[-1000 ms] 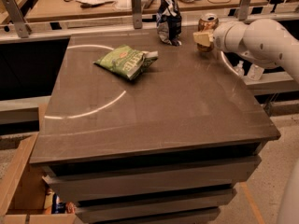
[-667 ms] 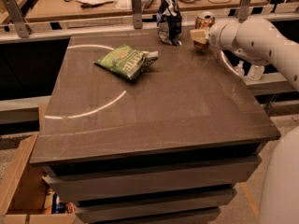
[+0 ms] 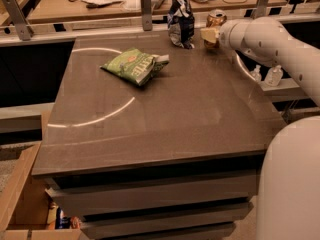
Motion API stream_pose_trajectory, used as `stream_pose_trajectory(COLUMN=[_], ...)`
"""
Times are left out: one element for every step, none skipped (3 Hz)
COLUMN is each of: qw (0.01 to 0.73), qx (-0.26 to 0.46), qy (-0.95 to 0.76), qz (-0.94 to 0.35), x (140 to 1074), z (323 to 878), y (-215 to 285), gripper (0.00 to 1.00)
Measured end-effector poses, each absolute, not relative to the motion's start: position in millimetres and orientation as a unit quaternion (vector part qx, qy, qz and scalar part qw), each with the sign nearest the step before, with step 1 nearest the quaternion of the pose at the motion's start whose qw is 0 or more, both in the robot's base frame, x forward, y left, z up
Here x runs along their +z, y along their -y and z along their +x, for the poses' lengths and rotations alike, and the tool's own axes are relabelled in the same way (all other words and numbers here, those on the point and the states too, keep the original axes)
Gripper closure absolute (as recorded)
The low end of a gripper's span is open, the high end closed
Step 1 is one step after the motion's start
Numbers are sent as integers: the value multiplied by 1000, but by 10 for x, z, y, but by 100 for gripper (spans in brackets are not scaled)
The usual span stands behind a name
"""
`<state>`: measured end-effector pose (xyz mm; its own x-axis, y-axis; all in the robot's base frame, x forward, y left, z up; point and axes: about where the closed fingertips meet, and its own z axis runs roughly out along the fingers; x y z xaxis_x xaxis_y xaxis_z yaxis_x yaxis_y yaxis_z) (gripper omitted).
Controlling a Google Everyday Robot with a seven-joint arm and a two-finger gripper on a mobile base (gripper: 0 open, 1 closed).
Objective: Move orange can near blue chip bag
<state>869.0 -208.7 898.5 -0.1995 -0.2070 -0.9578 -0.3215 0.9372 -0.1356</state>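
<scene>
My gripper [image 3: 210,34] is opening at the lower body of the slim orange-tan metal can [image 3: 216,19], just right of the wrinkled dark blue foil chip bag [image 3: 181,20] at the far edge of the brown table [image 3: 165,119]. Sliding further left could topple the bag, and opening further while tilted could tip the can.

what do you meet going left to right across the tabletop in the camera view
green chip bag → blue chip bag → orange can; the gripper overlaps the can, so unranked
</scene>
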Motion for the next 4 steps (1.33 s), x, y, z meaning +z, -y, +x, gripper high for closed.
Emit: stream_pose_trajectory(qw=[603, 598, 595, 592], qx=[52, 61, 72, 78], qy=[-779, -784, -787, -789], qz=[-160, -152, -148, -146], x=[8927, 8864, 8809, 8779], z=[8767, 8819, 8847, 8838], y=[2035, 1962, 1886, 1867], gripper=[59, 36, 12, 0])
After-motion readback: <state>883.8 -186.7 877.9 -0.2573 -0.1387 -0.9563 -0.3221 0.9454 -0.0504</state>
